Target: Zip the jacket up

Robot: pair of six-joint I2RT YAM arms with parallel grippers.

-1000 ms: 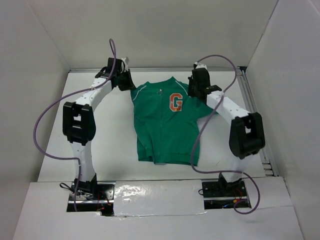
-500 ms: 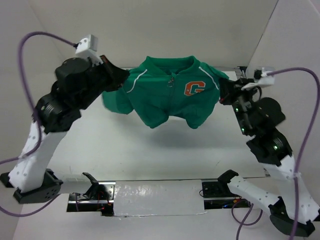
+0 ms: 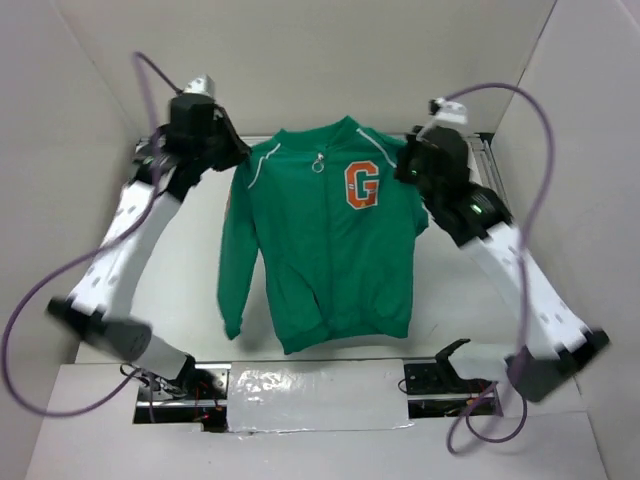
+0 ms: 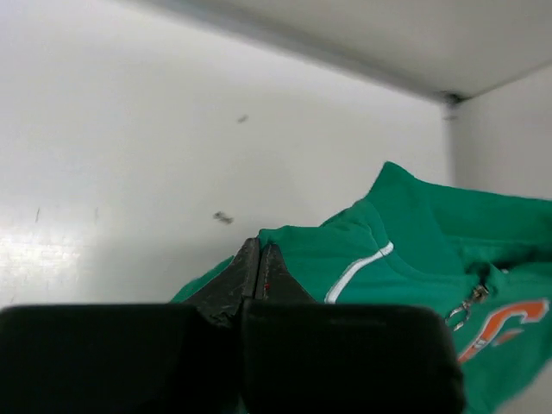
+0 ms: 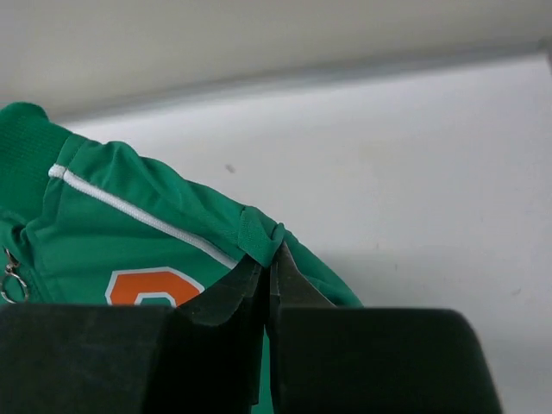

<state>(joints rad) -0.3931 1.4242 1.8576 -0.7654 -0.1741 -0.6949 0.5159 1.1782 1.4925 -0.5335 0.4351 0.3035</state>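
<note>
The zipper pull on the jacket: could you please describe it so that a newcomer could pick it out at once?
In the middle of the top view, the green jacket is held up by its shoulders. Follow its centre line up to just below the collar: the zipper pull hangs there. It is a small silvery ring, left of the orange G patch in that view.

The jacket [image 3: 320, 250] hangs between my two arms, above the table [image 3: 190, 290]. My left gripper [image 3: 238, 158] pinches its shoulder on the left side, and my right gripper [image 3: 408, 168] pinches the other shoulder on the right. The collar [image 3: 345, 128] is at the far side, the hem [image 3: 330, 335] toward my bases. The zipper pull [image 3: 318, 163] sits just under the collar, with the letter patch [image 3: 361, 185] to the right of it. One sleeve [image 3: 235, 270] hangs down at the left.
</note>
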